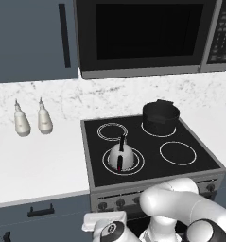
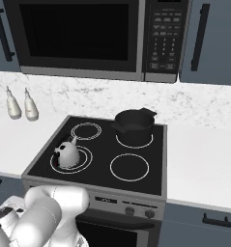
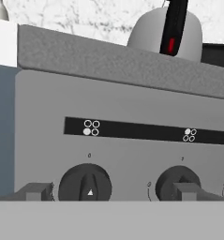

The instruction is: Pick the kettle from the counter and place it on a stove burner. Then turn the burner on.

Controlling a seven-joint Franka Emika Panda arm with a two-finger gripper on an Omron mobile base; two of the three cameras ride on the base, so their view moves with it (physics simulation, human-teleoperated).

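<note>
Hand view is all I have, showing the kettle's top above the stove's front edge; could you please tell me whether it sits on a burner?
Observer: Yes, the kettle stands upright inside the rings of the front left burner, the largest circle.
Operator: Thank you. Is anything else up there?
Observer: A black pot sits at the back right of the cooktop.
Operator: And the counter?
Observer: Two white bottles stand side by side on the counter, left of the cooktop.
</note>
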